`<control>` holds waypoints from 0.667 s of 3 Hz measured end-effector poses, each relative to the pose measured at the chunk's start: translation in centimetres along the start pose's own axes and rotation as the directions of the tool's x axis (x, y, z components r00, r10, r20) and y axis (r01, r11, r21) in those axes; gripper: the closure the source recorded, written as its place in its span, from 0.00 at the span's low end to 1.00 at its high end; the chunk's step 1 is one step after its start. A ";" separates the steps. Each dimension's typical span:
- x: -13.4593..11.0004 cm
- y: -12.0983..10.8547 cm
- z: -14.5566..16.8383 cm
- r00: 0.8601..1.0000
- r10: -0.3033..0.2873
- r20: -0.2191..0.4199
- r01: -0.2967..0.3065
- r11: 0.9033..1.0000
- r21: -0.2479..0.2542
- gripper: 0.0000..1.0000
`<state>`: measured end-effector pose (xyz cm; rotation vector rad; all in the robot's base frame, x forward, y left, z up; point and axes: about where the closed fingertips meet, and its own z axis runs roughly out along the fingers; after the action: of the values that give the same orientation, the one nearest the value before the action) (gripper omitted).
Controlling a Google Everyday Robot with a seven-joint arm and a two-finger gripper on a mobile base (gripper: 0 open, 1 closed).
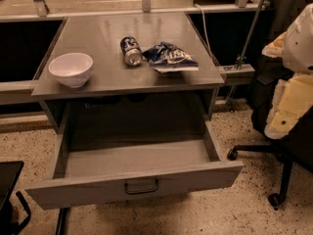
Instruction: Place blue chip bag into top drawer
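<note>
The blue chip bag (169, 56) lies crumpled on the grey cabinet top (98, 38), right of centre, dark blue with white lettering and a white edge. The top drawer (137, 182) is pulled open below it, wide and shallow, with a dark bar handle (141, 186) on its front panel; nothing shows inside it. My arm is the white and cream shape at the right edge, and my gripper (286, 114) hangs there, well to the right of the cabinet and away from the bag, holding nothing that I can see.
A small blue-and-silver soda can (130, 50) lies on its side just left of the bag. A white bowl (71, 68) stands at the front left of the top. A black office chair base (276, 173) is at the right, a dark object (10, 190) at the lower left.
</note>
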<state>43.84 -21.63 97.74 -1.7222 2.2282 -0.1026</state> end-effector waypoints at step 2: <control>-2.8 -3.1 2.2 0.997 -0.049 0.062 0.051 0.998 -0.025 0.00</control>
<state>47.96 -19.43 97.00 -1.7716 2.1529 -0.0315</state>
